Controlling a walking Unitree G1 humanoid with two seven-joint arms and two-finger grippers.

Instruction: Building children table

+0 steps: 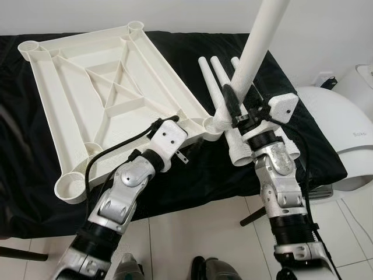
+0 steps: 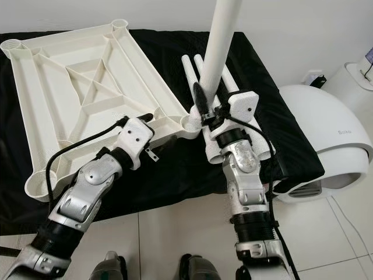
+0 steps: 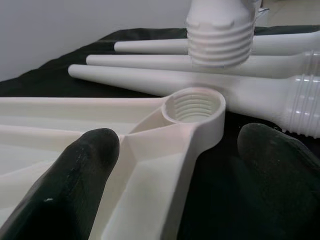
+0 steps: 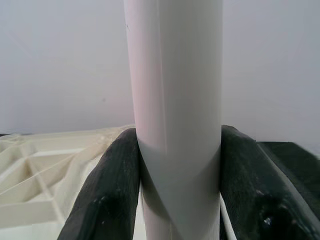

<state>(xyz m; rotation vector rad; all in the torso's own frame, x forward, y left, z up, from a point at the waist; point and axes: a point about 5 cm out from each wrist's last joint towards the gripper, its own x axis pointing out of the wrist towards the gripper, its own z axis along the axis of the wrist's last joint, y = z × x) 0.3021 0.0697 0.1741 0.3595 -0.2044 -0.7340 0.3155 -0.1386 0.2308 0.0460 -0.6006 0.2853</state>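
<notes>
Here the tabletop (image 1: 99, 87) lies upside down on a black-draped surface (image 1: 192, 175), ribs and corner sockets facing up, which is the way it must lie for legs to be screwed in from above. The right gripper (image 1: 232, 105) is clamped on one leg (image 1: 256, 46) and holds it nearly upright, its threaded end poised just above the near corner socket (image 3: 194, 106); in the left wrist view the threads hang close over the socket mouth but are not yet engaged. Holding the leg by its lower part probably gives better control over the threaded tip as it is lined up.

The left gripper (image 3: 170, 165) is spread wide, its fingers (image 3: 75, 170) straddling the tabletop's corner rim beside that socket and holding nothing. Judging by its position, it is there to steady the tabletop so it does not slide or turn while the leg is twisted in.

Three spare legs (image 1: 215, 76) lie side by side on the surface just to the right of the socket, within reach for the other corners.
</notes>
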